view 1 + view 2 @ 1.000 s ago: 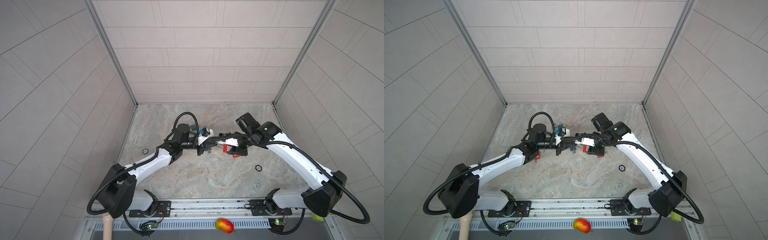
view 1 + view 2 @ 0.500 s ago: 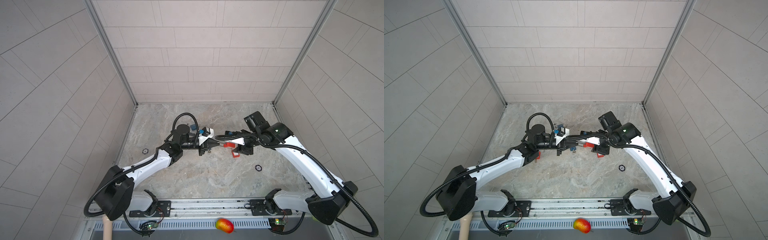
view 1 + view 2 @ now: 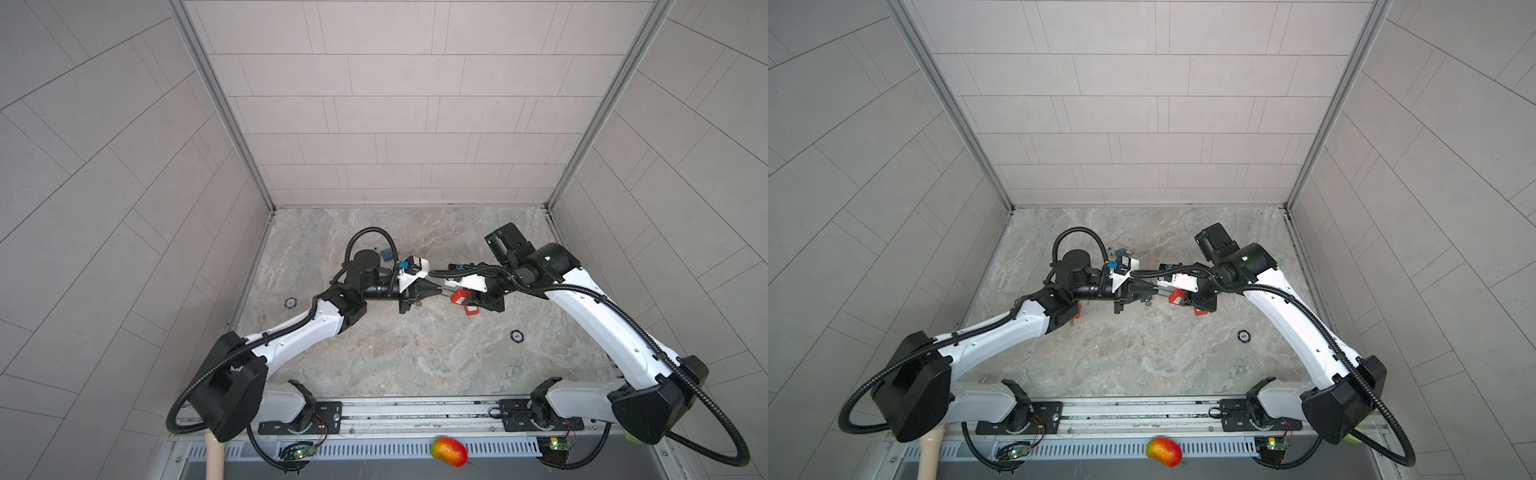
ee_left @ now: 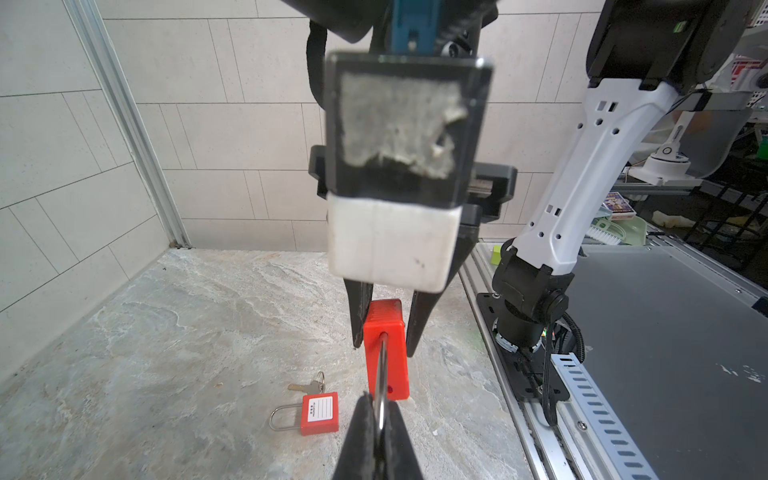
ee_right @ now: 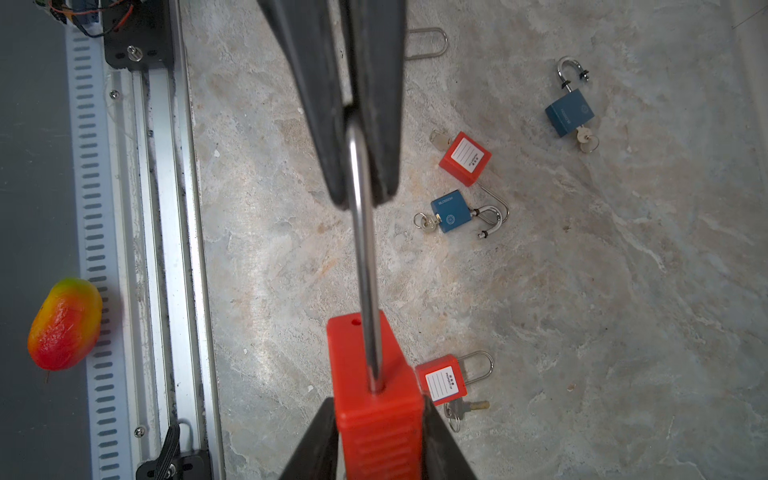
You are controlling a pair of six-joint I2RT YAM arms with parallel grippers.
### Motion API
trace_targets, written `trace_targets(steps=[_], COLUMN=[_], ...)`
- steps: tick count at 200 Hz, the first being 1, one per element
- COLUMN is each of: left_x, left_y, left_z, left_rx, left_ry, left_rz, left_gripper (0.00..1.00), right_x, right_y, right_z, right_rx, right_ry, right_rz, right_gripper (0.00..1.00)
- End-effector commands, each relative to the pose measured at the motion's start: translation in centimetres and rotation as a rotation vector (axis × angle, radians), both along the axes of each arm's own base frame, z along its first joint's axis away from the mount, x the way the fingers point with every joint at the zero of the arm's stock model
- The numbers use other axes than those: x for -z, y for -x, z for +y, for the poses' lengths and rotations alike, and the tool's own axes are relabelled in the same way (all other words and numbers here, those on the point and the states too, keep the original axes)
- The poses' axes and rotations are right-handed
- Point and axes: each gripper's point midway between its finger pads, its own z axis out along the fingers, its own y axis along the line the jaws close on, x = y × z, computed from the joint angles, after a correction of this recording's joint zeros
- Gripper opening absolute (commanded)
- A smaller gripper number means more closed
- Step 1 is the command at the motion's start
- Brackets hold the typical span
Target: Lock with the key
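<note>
**A:** Start at the left gripper (image 4: 379, 402). What has it got?

**B:** It is clamped tight on the bare steel shackle (image 5: 363, 249) of the red ribbed plastic padlock (image 5: 374, 415). The lock is held clear above the grey marbled tabletop (image 5: 582, 311).

**A:** And the right gripper (image 5: 376, 409)?

**B:** Its jaws sit against both flanks of the red body, and in the right wrist view that looks like a grip.

**A:** How does the lock lie?

**B:** Its long axis runs along the line between the two grippers. The shackle end points toward the left arm and the body toward the right. One leg sits in the body, but the second hole (image 5: 355, 322) is empty, so I judge it still open.

**A:** The key?

**B:** None shows on this lock, and its far end is hidden inside the right gripper. A small labelled red padlock (image 4: 320, 413) lies on the table below, with a brass key (image 4: 303, 387) just beside it.

**A:** Next?

**B:** Probably line the free leg up with the empty hole, then press shackle and body together along that axis.
</note>
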Motion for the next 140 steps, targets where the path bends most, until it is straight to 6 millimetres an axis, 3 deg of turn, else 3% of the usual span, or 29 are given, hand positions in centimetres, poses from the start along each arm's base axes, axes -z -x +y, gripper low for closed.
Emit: trace_targets(steps=[1,37,140], left_x=[-1.5,-1.0,-0.7], left_y=[0.5,0.6,1.4], left_z=[-0.2,-0.5,-1.0], left_rx=[0.025,0.029,0.037], left_ry=[0.05,0.042,0.042], left_rz=[-0.04,-0.017,-0.031], left_gripper=[0.0,0.0,0.0], right_x=[-1.4,-2.6,-3.9], right_y=[0.6,0.2,1.7], right_z=[0.5,1.0,2.7], right_rx=[-0.029,-0.03,-0.095], right_ry=[-0.046,-0.087,-0.174], right_rz=[-0.009,-0.055,0.066], right_gripper=[0.27,0.17,0.16])
